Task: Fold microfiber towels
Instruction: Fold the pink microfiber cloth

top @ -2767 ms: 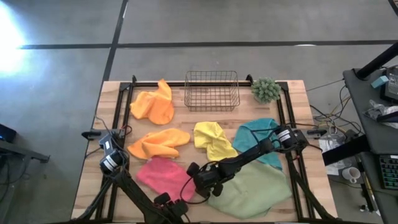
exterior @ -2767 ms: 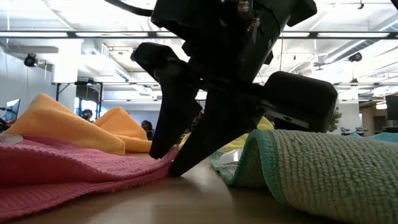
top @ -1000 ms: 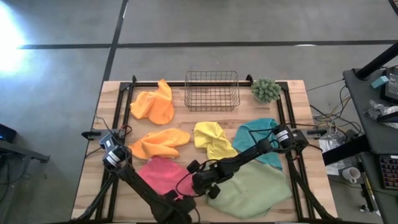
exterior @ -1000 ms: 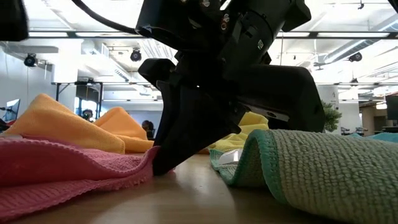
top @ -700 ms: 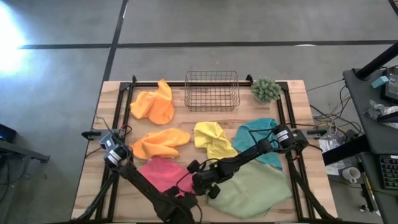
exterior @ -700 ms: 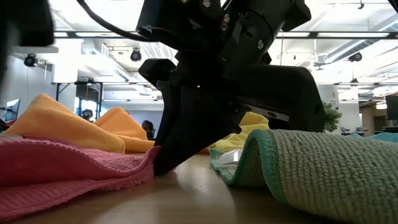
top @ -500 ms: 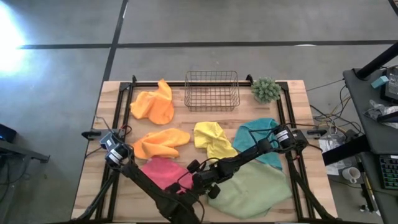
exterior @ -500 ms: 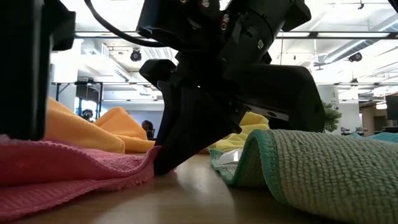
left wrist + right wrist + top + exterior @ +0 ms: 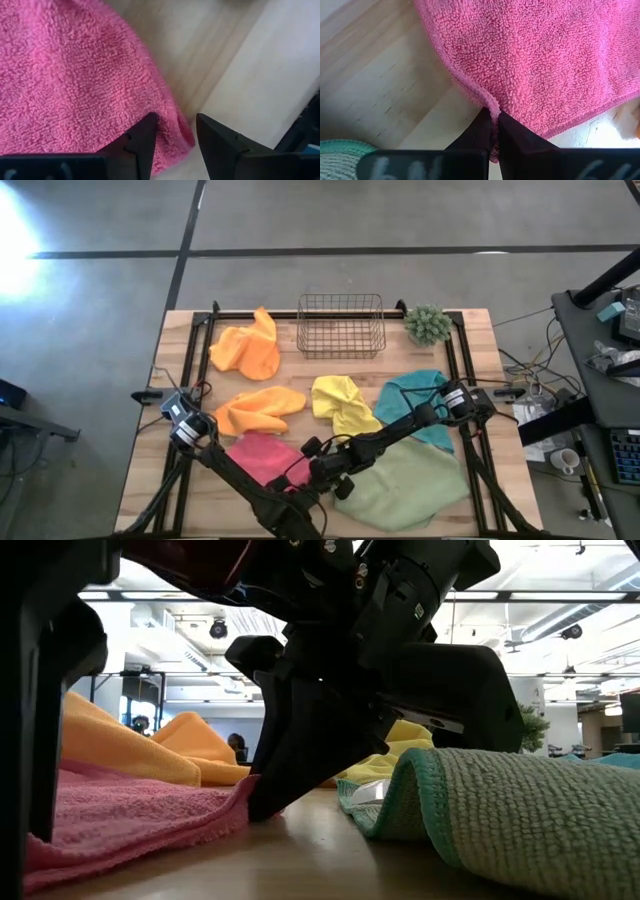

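Now the pink towel [image 9: 262, 459] lies on the table [image 9: 140, 480] just beside the large light green towel [image 9: 408, 485]. The right gripper [image 9: 492, 131] is closed tightly on the pink towel's edge that faces the green towel. The left gripper [image 9: 175, 131] is at another corner of the pink towel; its jaws are partly open, with the corner between them, not yet pinched.

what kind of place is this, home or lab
Most likely a lab or workshop: bare concrete floor, open ceiling with strip lights, and a cluttered equipment desk beside the wooden table.
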